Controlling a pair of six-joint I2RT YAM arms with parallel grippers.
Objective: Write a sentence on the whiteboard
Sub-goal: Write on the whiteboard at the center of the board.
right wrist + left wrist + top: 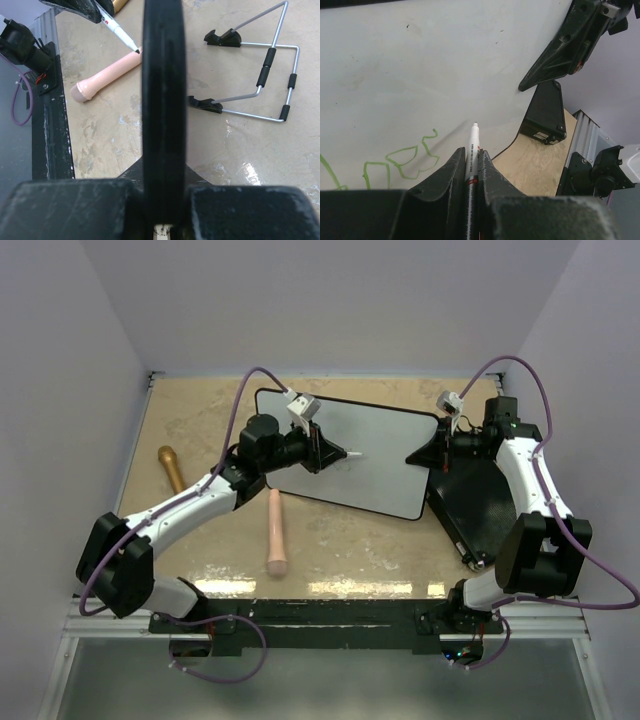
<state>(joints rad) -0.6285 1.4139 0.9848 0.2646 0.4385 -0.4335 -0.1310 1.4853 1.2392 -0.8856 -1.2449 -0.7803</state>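
The whiteboard [370, 465] lies slanted across the table's middle, its right edge held up. My right gripper [428, 454] is shut on that edge; in the right wrist view the board [162, 90] runs edge-on between its jaws [162, 185]. My left gripper [330, 452] is shut on a white marker [472, 150] and points it at the board [445, 65], tip at or just off the surface. Green strokes of the sentence [400, 162] show at the lower left of the left wrist view; the words cannot be read.
A black flat case [470, 500] lies right of the board. A pink cylinder [276, 532] and a golden one [170, 467] lie on the tan table at the left. A wire stand [260, 80] shows in the right wrist view.
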